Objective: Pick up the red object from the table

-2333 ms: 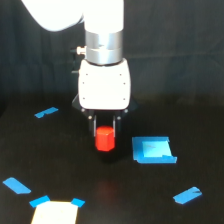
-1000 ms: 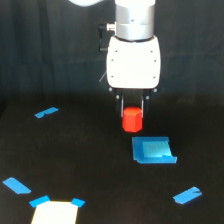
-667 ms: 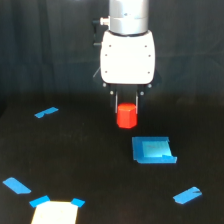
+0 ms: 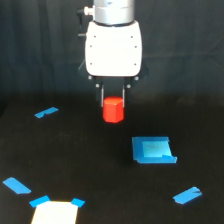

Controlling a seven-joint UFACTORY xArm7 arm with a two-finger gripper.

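Observation:
The red object (image 4: 113, 110) is a small red-orange hexagonal block. It hangs in the air between the two dark fingers of my gripper (image 4: 113, 102), well above the black table (image 4: 90, 165). The gripper is shut on its upper part, under the white wrist housing (image 4: 113, 47). The block's lower half shows below the fingertips.
A blue square piece (image 4: 152, 150) lies on the table below and to the exterior view's right of the block. Blue tape pieces lie at the left (image 4: 46, 113), front left (image 4: 16, 185) and front right (image 4: 187, 195). A pale rectangle with blue corners (image 4: 55, 212) sits at the front edge.
The gripper has carried the red object up off the table, first toward the exterior view's right, then back left and higher. The tape pieces have not moved.

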